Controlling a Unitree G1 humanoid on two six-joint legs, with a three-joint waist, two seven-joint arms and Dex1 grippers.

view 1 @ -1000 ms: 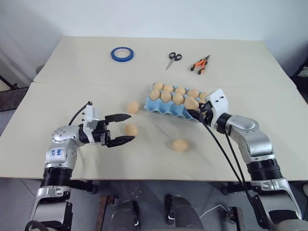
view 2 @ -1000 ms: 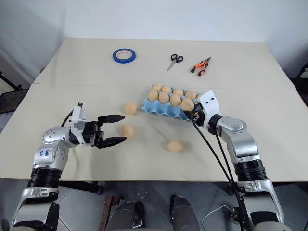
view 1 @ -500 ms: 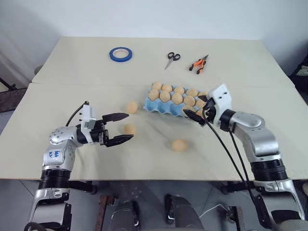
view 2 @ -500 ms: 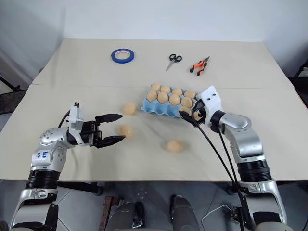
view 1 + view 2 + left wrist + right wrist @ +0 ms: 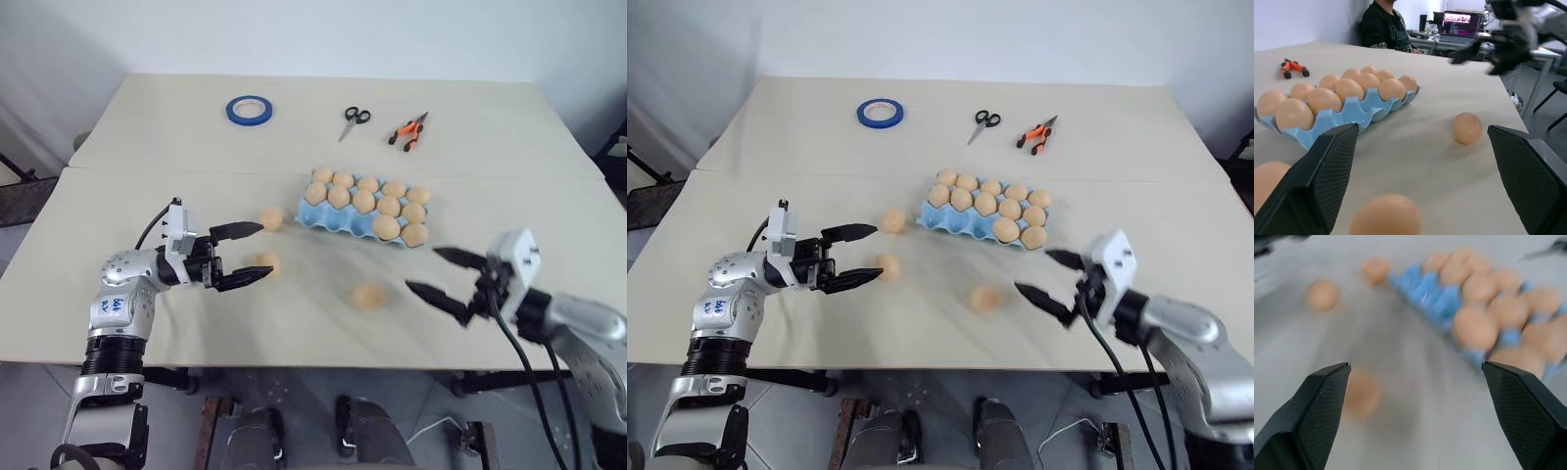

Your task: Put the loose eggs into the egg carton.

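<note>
The light blue egg carton point(image 5: 338, 223) lies right of the table's middle, with several tan eggs in its pockets. Three loose eggs rest on the table: one point(image 5: 271, 217) just left of the carton, one point(image 5: 266, 263) nearer me, one point(image 5: 368, 296) in front of the carton. My left gripper point(image 5: 267, 249) is open and level, and its fingertips flank the nearer left egg point(image 5: 1385, 215) without touching it. My right gripper point(image 5: 421, 268) is open and empty, to the right of the front egg point(image 5: 1362, 394) and well short of the carton point(image 5: 1435, 293).
A blue tape roll point(image 5: 249, 109), scissors point(image 5: 354, 119) and orange pliers point(image 5: 408, 130) lie on the far half of the table, beyond a seam. In the left wrist view a person point(image 5: 1383, 27) sits past the table's end by a desk with a monitor.
The right gripper let go of an egg in the carton's near right end, opened wide and drew back toward the table's near edge. The left gripper stayed put.
</note>
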